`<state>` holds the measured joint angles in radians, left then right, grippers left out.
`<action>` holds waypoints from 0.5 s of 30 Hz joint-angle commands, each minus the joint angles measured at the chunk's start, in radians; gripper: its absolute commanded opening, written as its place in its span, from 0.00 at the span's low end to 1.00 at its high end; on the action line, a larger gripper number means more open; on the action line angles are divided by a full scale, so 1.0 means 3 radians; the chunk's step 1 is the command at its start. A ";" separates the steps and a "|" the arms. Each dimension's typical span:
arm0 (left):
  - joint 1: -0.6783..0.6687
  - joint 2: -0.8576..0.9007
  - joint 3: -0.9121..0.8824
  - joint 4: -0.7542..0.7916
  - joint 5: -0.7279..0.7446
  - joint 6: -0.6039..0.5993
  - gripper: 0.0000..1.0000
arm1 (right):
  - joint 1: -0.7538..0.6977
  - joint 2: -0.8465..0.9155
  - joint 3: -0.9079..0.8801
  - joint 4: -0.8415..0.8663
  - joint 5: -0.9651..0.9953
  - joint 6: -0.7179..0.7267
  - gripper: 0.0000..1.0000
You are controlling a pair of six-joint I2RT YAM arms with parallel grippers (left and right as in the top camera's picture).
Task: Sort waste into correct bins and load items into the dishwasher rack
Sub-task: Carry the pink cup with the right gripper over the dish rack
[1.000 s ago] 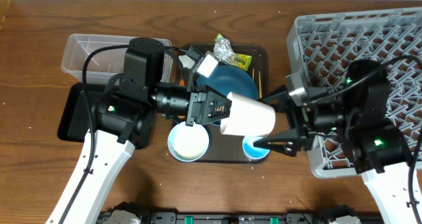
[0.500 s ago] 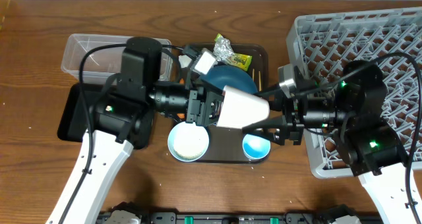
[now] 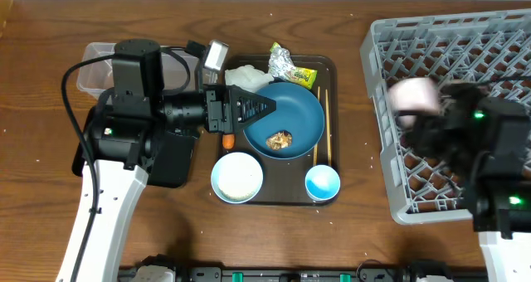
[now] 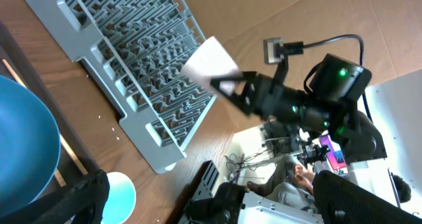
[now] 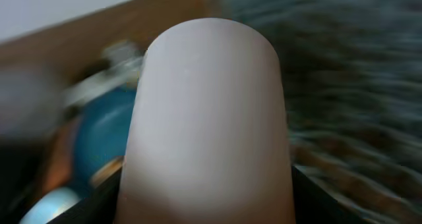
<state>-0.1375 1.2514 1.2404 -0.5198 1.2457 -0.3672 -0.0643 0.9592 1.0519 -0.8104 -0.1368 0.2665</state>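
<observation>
The grey plastic rack, a square open lattice, fills the table's 3 o'clock side. At the centre lies a dark brown rimmed tray. On it sits a round, glossy dark blue dish. A clear rectangular tub stands at 10 o'clock of that tray, and a shallow glossy black tray at 8 o'clock.

A round white bowl sits at 7 o'clock on the brown tray and a small light-blue cup at 5 o'clock. 2 thin wooden chopsticks lie at the dish's 3 o'clock.

The smooth pink cup hangs blurred over the rack's 9 o'clock edge, with the right gripper clamped on it.

The left gripper hovers over the dish, fingers apart and empty.

A crumpled white napkin lies at 11 o'clock, a crinkled silver-and-yellow-green wrapper at 12, an orange carrot at 8, and a brown lump on the dish.
</observation>
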 commanded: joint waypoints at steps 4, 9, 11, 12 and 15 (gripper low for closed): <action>0.0018 0.0005 0.0037 -0.0010 0.0009 -0.0017 0.99 | -0.0839 0.0112 0.0050 -0.0032 0.0880 0.0333 0.49; 0.0018 0.0005 0.0037 -0.0098 0.0006 0.0000 0.99 | -0.1433 0.0417 0.0050 0.0023 0.0697 0.0679 0.51; 0.0018 0.0006 0.0037 -0.0137 -0.0004 0.0036 1.00 | -0.1601 0.0562 0.0050 0.0058 0.0567 0.0722 0.51; 0.0018 0.0005 0.0037 -0.0151 -0.0003 0.0048 1.00 | -0.1673 0.0642 0.0048 0.0052 0.0507 0.0763 0.51; 0.0018 0.0005 0.0037 -0.0161 -0.0004 0.0047 1.00 | -0.1802 0.0881 0.0048 -0.0042 0.0359 0.0796 0.51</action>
<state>-0.1375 1.2514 1.2404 -0.5686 1.2461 -0.3664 -0.5755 1.1809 1.0519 -0.8101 0.0254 0.4572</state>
